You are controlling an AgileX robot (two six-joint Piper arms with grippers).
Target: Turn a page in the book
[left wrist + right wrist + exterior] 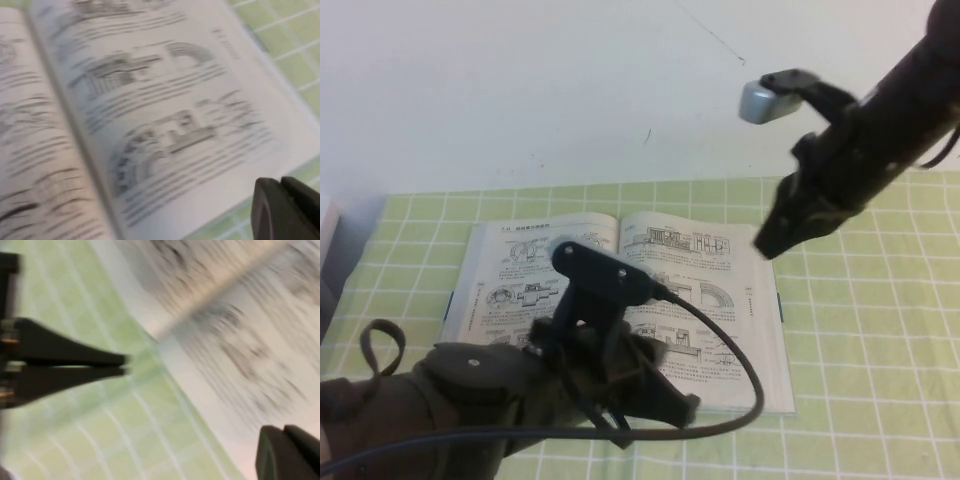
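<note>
On the left of the high view sits the left arm [450, 400], big and dark, low at about seven o'clock. A black cable [740, 380] loops out from it and curls over the paper. The left gripper [665, 405] reaches out over the near edge of the book, close to six o'clock. Its fingers [285, 210] show as dark tips in the corner of the left wrist view. They look pressed close together with nothing between them, but that view is fuzzy, so I am not fully sure.

In the middle lies the book [620, 310]. It is open and flat on a cloth [860, 330] with light green squares and white lines. The book sits near the center of the table, a little toward nine o'clock. Its left side has small print and round drawings. Its right side is the page [710, 300], which lies flat and shows drawings of rings and arches with lines of print. A thin blue edge runs down the right side of the book.

On the right, the right arm [890, 110] comes down from about two o'clock. The right gripper [768, 243] hangs in the air over the top right corner of the book, not touching it. Its two fingers [75, 347] are squeezed together with only a thin crack between them, and they hold nothing.

Behind it all is a plain white wall [520, 90].
</note>
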